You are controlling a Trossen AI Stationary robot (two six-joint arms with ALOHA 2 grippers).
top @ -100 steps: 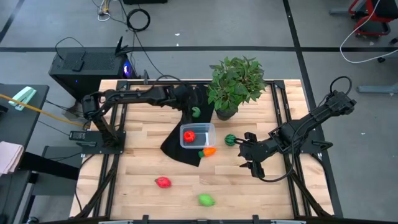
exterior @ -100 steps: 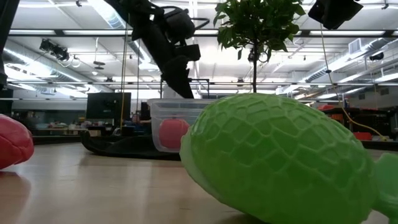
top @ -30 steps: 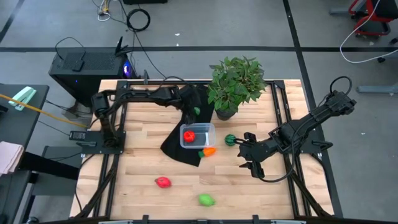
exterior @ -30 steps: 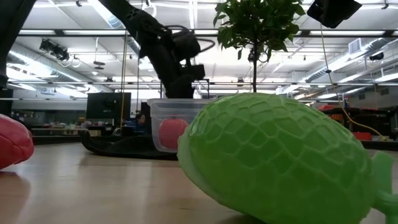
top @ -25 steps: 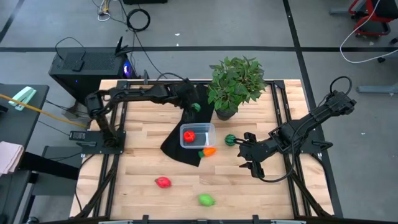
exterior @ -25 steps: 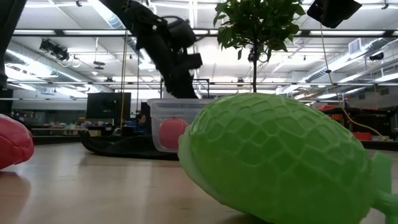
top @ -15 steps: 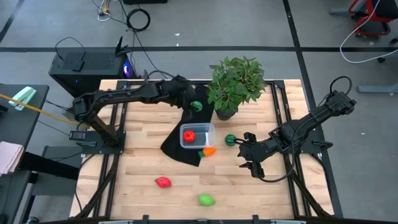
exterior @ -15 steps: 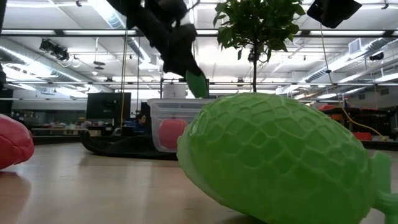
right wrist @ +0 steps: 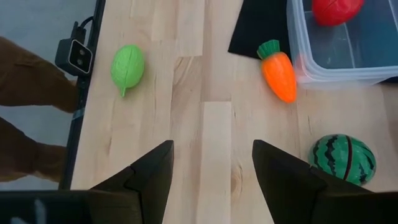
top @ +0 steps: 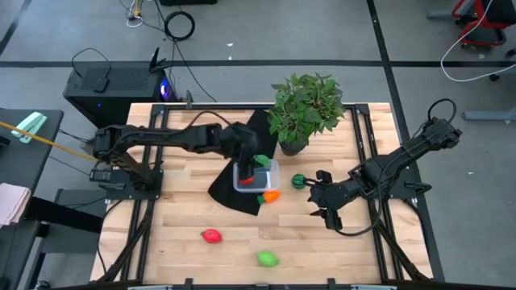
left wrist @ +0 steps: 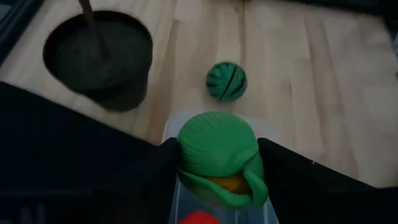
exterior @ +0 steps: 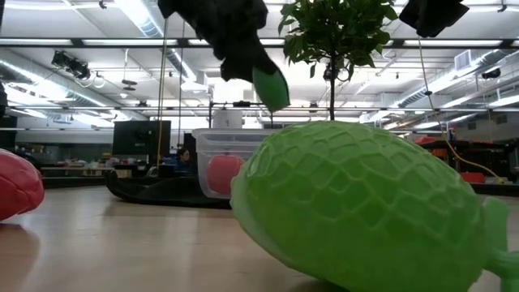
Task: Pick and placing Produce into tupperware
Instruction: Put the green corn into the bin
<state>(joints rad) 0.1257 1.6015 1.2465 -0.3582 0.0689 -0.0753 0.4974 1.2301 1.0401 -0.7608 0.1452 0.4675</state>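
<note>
My left gripper (top: 260, 162) hangs over the tupperware (top: 269, 180), a clear box on a black cloth, and is shut on a bright green toy piece (left wrist: 217, 151). One red piece (right wrist: 336, 9) lies in the box. An orange carrot (top: 272, 195) lies on the table at the box's near side, and a dark striped ball (top: 299, 180) lies right of the box. A second red piece (top: 211, 236) and a second bright green one (top: 267, 258) rest near the table's near edge. My right gripper (top: 324, 201) waits open, right of the carrot. My left gripper pinches the green piece by its two sides (left wrist: 186, 155), one finger (left wrist: 152, 180) on each flank. The fingers come from above, slanting down. The piece (exterior: 270, 88) hangs below them, lifted clear, above the box's open top.
A leafy potted plant (top: 305, 109) stands just beyond the box, its pot (left wrist: 99, 59) close to my left gripper. The black cloth (top: 230, 189) reaches from under the box toward the far edge. A person's legs (right wrist: 25, 68) show beside the table.
My left gripper has risen from the far part of the black cloth with the green piece in its fingers and has swung toward the near edge, ending above the tupperware. The piece is now lifted clear of the cloth.
</note>
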